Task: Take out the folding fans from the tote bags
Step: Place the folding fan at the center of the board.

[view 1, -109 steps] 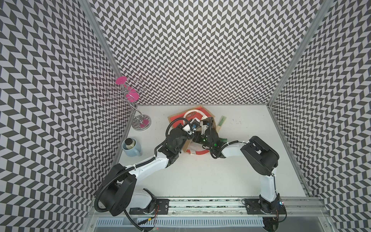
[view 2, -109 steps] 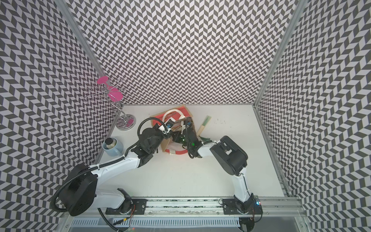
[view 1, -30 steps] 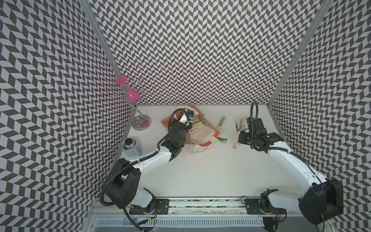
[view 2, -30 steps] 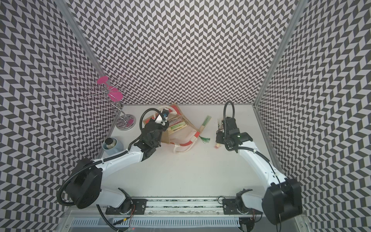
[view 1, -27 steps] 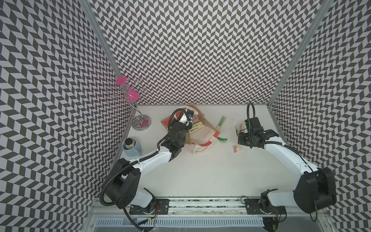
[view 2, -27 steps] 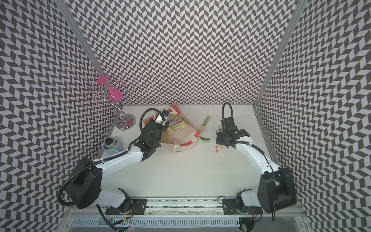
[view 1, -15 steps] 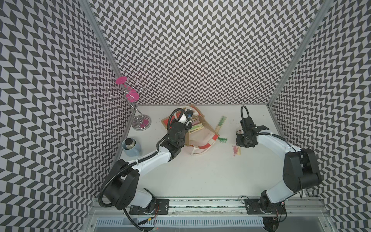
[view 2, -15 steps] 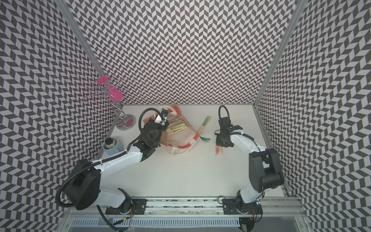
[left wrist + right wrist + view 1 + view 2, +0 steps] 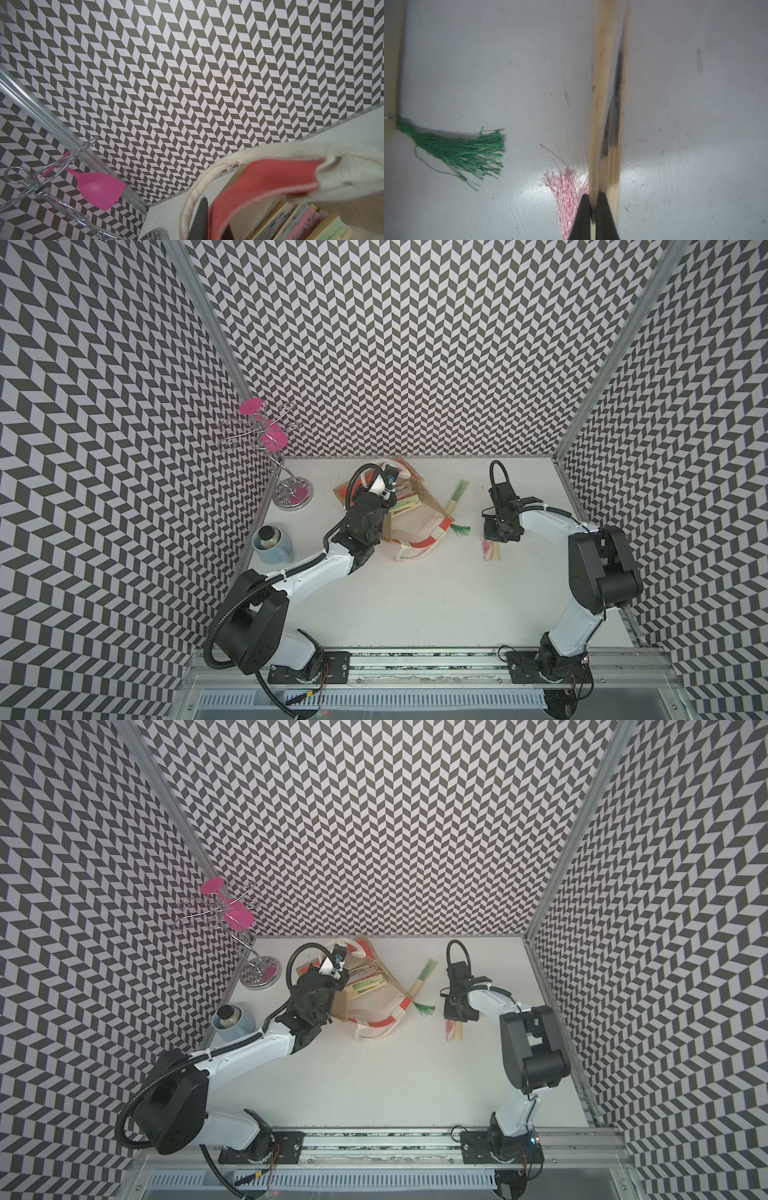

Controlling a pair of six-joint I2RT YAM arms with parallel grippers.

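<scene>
The tote bag (image 9: 415, 526) is lying slumped near the tabletop's (image 9: 415, 605) far edge, left of its middle, with its mouth showing open in both top views. The left gripper (image 9: 214, 226) is pinching the bag's red-orange rim panel, its jaws nearly together with only the cloth between them. A cream handle (image 9: 191, 191) is arching beside one of its dark fingers (image 9: 200, 220). Inside the bag, closed fans (image 9: 405, 499) are lying side by side against the tan jute wall, pale bamboo with pink and green paper edges.

Just right of the bag, a green-tasselled fan (image 9: 456, 498) is lying flat on the tabletop, its tassel end pointing toward the near edge.

Nearer the right edge, in the far half, the right gripper (image 9: 592, 200) is pointing downward and clamping narrowly on a pink-tasselled fan (image 9: 605, 87). Its fingertips are squeezing one bamboo guard stick. The rest of the fan is splaying slightly beside it, and dark printed paper is showing in the gap. The wrist picture is blurred, so I cannot tell whether the fan's far end is touching the tabletop.

A wire rack (image 9: 286, 489) is standing in the far left corner, a pink glass (image 9: 97, 187) hanging from it. A blue mug (image 9: 274, 549) is sitting at the left edge.
</scene>
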